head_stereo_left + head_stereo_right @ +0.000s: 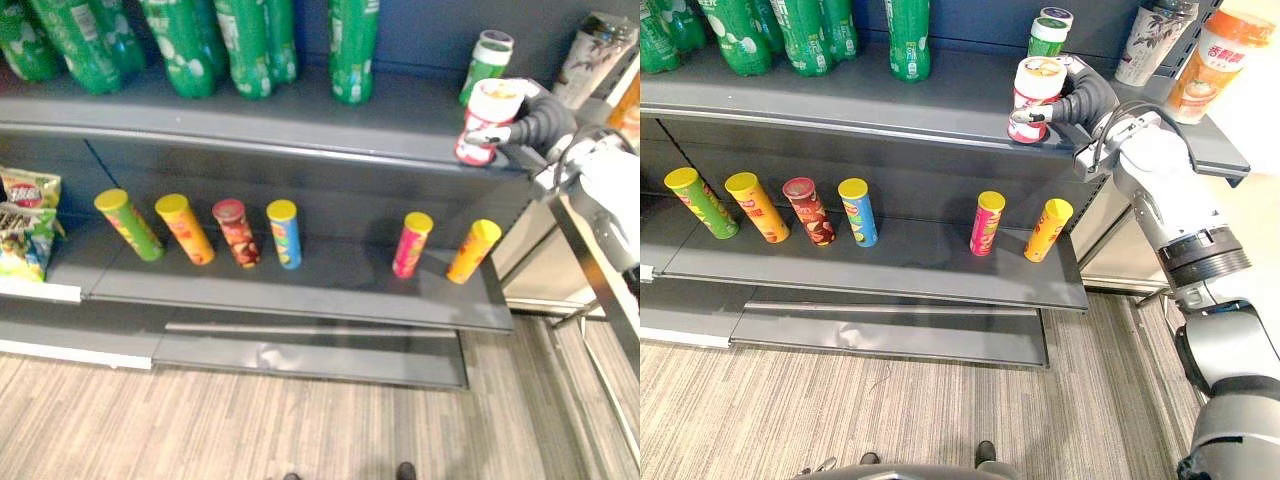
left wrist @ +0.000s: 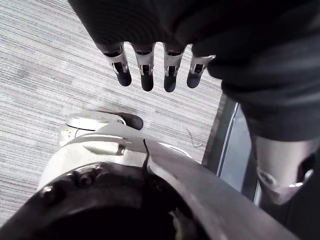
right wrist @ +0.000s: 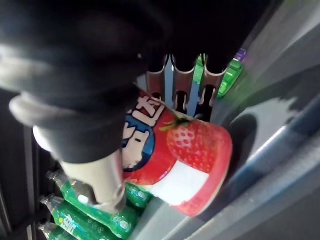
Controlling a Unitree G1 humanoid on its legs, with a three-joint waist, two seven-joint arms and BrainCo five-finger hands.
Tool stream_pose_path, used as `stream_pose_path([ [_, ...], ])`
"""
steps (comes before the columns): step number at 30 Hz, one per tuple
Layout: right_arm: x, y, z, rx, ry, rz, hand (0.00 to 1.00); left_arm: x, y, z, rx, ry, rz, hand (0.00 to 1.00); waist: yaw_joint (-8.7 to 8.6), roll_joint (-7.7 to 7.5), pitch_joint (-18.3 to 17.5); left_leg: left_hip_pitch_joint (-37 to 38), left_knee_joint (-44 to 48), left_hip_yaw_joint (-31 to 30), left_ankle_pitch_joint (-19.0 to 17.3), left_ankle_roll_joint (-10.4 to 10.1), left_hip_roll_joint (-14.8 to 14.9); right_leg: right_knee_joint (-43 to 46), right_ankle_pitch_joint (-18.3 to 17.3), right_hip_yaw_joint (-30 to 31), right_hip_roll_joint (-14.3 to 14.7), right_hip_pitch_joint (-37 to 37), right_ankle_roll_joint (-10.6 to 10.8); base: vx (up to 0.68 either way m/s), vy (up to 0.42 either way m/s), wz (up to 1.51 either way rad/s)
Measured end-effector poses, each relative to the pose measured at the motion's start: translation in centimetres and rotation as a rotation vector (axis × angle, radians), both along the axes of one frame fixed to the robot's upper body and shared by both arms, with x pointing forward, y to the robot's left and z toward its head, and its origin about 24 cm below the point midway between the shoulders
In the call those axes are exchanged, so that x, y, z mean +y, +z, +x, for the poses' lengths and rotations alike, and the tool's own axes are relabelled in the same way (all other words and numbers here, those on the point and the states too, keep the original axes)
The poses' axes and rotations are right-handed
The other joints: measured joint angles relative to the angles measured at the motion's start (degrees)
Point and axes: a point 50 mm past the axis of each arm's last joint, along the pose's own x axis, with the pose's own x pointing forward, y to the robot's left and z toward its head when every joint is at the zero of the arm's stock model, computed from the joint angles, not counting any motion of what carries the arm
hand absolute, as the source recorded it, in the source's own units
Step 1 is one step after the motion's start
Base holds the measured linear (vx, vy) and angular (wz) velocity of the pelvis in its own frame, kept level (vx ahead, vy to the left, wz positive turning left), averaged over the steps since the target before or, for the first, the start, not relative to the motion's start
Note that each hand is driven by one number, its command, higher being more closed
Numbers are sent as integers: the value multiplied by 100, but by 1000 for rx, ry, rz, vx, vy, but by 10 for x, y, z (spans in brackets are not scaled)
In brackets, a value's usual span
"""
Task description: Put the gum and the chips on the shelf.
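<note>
My right hand (image 1: 1072,98) is closed round the gum tub (image 3: 195,150), fingers across one side of its red wall and thumb on the other, below the white lid. The tub leans, its base at the front edge of the top shelf (image 1: 940,105); whether it touches I cannot tell. I judge it light and stiff, with a glossy skin that could slip. The hold belongs round the middle of the wall, not on the lid, which might pop off. Just behind stands a green tub (image 1: 1048,35), and green bottles (image 1: 908,35) line the shelf to my left. Chip tubes (image 1: 855,210) stand on the lower shelf (image 1: 920,265). My left hand (image 2: 145,70) hangs over the floor (image 2: 50,60), fingers straight, holding nothing.
</note>
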Motion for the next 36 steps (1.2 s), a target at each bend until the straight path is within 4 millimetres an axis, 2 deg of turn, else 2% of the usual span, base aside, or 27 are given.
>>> stream_pose_path([
  [7,-1,-1,1,7,-8,-21,100,4,1,0,1,-3,9,0,10,-96,-1,5,4,1,0,0,1,-10,0,2,0,8,0,0,0,0],
  [17,-19,-2,10,15,-127,-56,100,3,1,4,-8,-7,9,0,117,-94,0,6,8,-2,1,1,-1,-60,28,0,0,33,-4,0,0,0],
  [27,-17,-7,15,25,-137,5,100,3,1,4,-3,-7,6,0,108,-70,21,9,15,3,1,1,0,-60,28,7,0,35,-4,0,0,0],
  [28,-17,-7,15,24,-138,6,0,3,1,5,-4,-7,6,0,110,-65,39,10,16,3,1,1,0,-60,28,7,0,41,-4,0,0,0],
  [36,-20,-8,15,20,-142,25,0,2,1,9,-14,-9,4,0,113,-51,165,35,14,1,1,1,4,-60,27,8,6,62,-4,0,0,0],
])
